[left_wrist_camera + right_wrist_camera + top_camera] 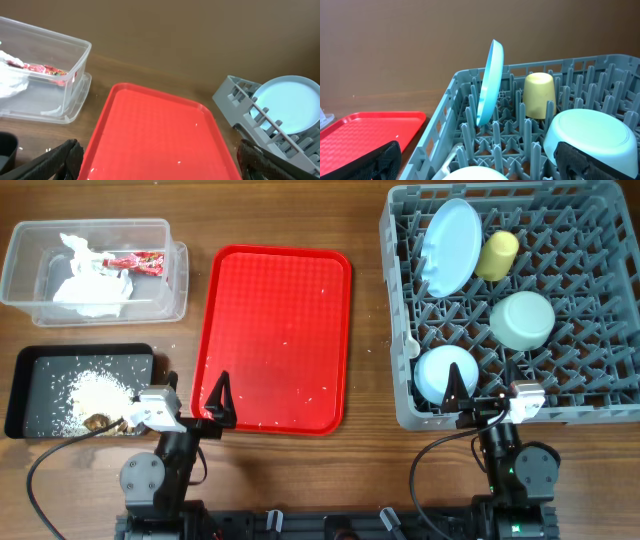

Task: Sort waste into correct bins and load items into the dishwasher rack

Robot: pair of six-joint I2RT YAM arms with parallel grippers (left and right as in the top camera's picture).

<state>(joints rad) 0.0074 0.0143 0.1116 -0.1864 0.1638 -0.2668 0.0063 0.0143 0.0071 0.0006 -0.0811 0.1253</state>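
The grey dishwasher rack [400, 240] holds an upright pale blue plate [450, 245], a yellow-green cup [497, 253], an upturned pale green bowl [522, 318] and a pale blue bowl [440, 370]. A white utensil handle [412, 345] lies at its left edge. The clear tub [30, 240] holds the white napkin [90, 285] and the red-and-white wrapper [135, 263]. The black tray [30, 395] holds rice [100, 388] with brown lumps [100, 421]. My left gripper [195, 395] [157, 167] is open and empty over the red tray's near edge. My right gripper [485, 385] [480, 162] is open and empty over the rack's near edge.
The flat red serving tray [275, 330] lies between the bins and the rack, with a few stray rice grains on it. It also shows in the left wrist view [155, 130] and the right wrist view [355, 132]. Bare wooden table lies around it.
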